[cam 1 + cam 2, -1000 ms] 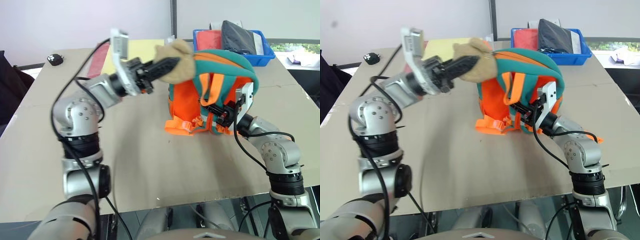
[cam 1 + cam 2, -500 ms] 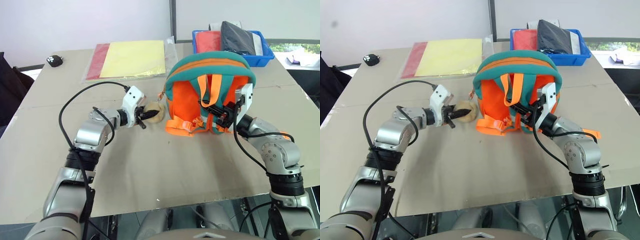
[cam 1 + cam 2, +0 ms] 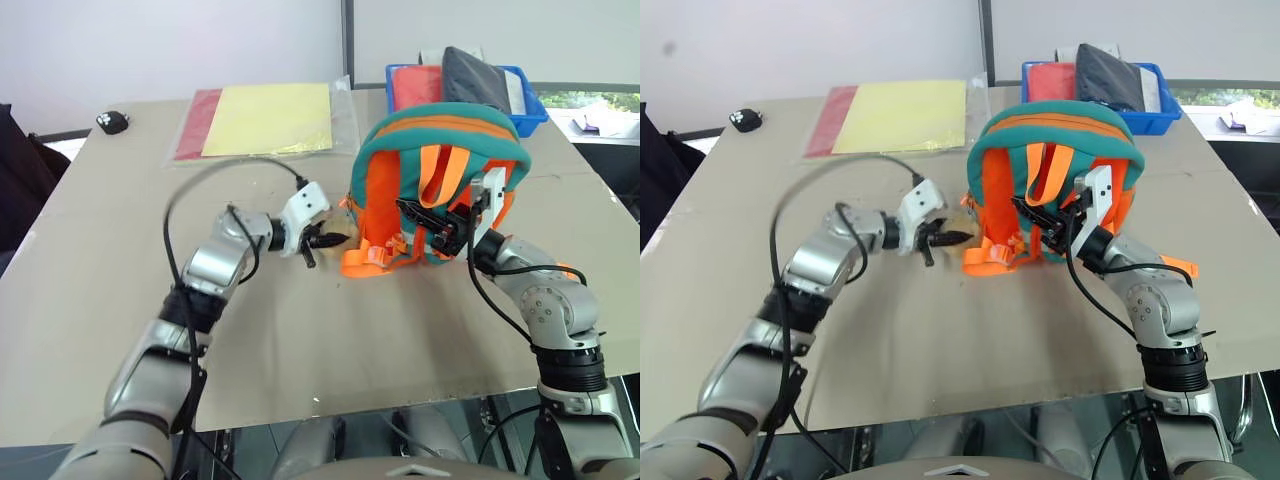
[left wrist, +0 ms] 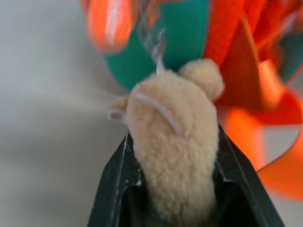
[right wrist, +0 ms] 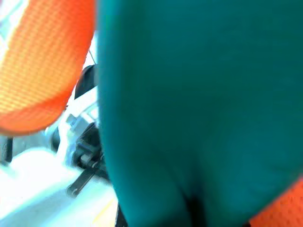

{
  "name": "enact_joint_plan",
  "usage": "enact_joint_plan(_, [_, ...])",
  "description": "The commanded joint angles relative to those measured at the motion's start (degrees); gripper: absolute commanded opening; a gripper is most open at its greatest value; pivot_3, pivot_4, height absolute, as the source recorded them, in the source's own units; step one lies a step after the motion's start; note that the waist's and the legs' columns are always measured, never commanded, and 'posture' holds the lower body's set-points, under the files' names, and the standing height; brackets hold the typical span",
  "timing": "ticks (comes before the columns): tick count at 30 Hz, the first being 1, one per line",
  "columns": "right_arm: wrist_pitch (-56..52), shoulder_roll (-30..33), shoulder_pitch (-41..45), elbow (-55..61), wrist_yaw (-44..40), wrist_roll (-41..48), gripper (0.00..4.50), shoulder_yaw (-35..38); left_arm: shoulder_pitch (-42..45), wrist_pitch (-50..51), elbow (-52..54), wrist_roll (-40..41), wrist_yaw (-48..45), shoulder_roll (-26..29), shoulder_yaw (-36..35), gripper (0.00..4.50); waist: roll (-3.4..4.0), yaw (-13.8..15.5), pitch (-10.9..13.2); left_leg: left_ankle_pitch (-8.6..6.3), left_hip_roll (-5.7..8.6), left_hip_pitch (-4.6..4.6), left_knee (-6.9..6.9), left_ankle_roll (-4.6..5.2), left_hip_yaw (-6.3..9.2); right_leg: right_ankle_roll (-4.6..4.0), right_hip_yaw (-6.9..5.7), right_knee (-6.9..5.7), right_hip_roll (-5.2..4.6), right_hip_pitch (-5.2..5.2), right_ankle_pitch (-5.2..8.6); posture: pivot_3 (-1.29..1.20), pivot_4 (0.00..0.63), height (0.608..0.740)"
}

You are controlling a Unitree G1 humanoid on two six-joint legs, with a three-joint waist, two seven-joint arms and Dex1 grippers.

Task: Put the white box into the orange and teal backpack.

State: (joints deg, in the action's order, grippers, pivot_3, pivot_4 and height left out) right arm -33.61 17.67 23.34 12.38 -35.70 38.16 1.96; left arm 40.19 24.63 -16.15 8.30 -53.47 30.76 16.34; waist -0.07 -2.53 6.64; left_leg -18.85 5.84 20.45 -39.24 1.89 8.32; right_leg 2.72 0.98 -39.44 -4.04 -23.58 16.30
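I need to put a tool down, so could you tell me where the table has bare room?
Free: the near table between both arms, and the left side below the yellow-and-red folder. Crowded: around the orange and teal backpack and the blue bin.

This looks like a lab or office test room. A broad beige counter [image 3: 300,340] fills the frame, plain white partition walls [image 3: 170,45] run along the top, and a blue bin [image 3: 530,105] of clothes sits at the upper right beside a window.
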Motion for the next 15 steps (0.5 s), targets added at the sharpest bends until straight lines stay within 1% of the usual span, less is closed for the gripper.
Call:
enact_joint_plan(1, [0.3, -0.2, 1.0, 1.0, -0.3, 0.3, 0.0, 0.1, -3.0, 2.6, 0.8, 1.1, -2.3, 0.0, 0.1, 1.91, -0.02, 0.0, 0.0, 0.0, 0.0, -0.01, 0.02, 0.0, 0.0, 0.0, 0.02, -0.02, 0.0, 0.0, 0.0, 0.0, 0.15, 0.74])
enact_joint_plan(2, [0.4, -0.2, 1.0, 0.9, -0.3, 0.2, 0.0, 0.1, -3.4, 3.6, 2.3, 2.5, -2.8, -0.1, -1.2, 2.42, -0.04, 0.0, 0.0, 0.0, -0.02, -0.01, 0.02, 0.0, 0.08, 0.0, -0.04, -0.03, 0.03, -0.03, 0.0, 0.0, 0.15, 0.74])
enact_joint_plan(3, [0.4, -0.2, 1.0, 0.9, -0.3, 0.2, 0.0, 0.1, -3.8, 4.5, 3.1, 3.3, -2.8, -0.4, -2.3, 2.77, -0.03, 0.1, 0.0, 0.0, -0.03, 0.0, 0.02, 0.0, 0.11, 0.0, -0.08, -0.03, 0.04, -0.04, 0.0, 0.0, 0.15, 0.74])
enact_joint_plan(4, [0.4, -0.1, 0.8, 1.0, -0.4, 0.2, 0.0, 0.1, -4.4, 3.9, 3.5, 4.0, -1.4, -0.7, -4.5, 3.25, -0.04, 0.1, 0.0, 0.0, -0.02, 0.02, 0.03, 0.0, 0.11, 0.0, -0.08, -0.04, 0.03, -0.07, 0.0, 0.0, 0.15, 0.74])
enact_joint_plan(5, [0.4, 0.0, 0.7, 1.0, -0.5, 0.2, 0.0, 0.2, -5.0, 3.5, 3.8, 4.6, -0.6, -0.7, -6.3, 3.76, -0.04, 0.1, 0.0, 0.0, -0.02, 0.08, 0.01, 0.0, 0.11, 0.0, -0.09, -0.04, 0.03, -0.11, 0.0, 0.0, 0.15, 0.74])
enact_joint_plan(6, [0.4, 0.2, 0.4, 1.2, -0.6, 0.3, 0.0, 0.4, -5.8, 3.5, 4.3, 5.4, -0.2, -0.5, -8.1, 4.35, -0.05, 0.0, 0.0, 0.0, -0.01, 0.12, -0.02, 0.0, 0.11, 0.0, -0.08, -0.03, 0.02, -0.13, 0.0, 0.0, 0.15, 0.74])
enact_joint_plan(7, [0.1, 0.7, 0.1, 1.4, -0.9, 0.5, 0.0, 0.6, -6.9, 2.9, 5.1, 6.7, -0.5, 0.0, -10.3, 4.48, -0.07, 0.0, 0.0, 0.0, -0.01, 0.17, -0.02, 0.0, 0.1, 0.0, -0.07, -0.02, 0.02, -0.18, 0.0, 0.0, 0.15, 0.74])
enact_joint_plan(12, [-1.2, 2.9, -1.4, 2.6, -0.6, 1.8, 0.0, 2.9, -14.9, 3.9, 12.6, 16.3, -5.8, 4.1, -20.6, 4.48, -0.11, 0.0, 0.1, 0.0, -0.02, 0.29, 0.01, 0.0, 0.13, -0.01, -0.1, -0.03, 0.02, -0.36, 0.0, 0.0, 0.15, 0.74])
enact_joint_plan(13, [-1.7, 3.3, -1.6, 2.9, -0.3, 2.5, 0.73, 3.7, -16.6, 4.5, 13.9, 17.9, -6.5, 4.9, -22.2, 4.5, -0.11, 0.0, 0.1, 0.0, -0.02, 0.3, 0.02, 0.0, 0.11, -0.01, -0.07, 0.0, 0.02, -0.35, 0.0, 0.0, 0.15, 0.74])
enact_joint_plan(15, [-2.2, 4.7, -2.7, 4.2, -0.9, 3.2, 1.12, 4.6, -19.9, 4.1, 15.7, 18.8, -8.3, 6.7, -23.3, 4.5, -0.1, 0.3, 0.1, 0.0, -0.01, 0.29, 0.0, 0.0, 0.12, -0.01, -0.09, 0.04, -0.01, -0.32, 0.0, 0.0, 0.15, 0.74])
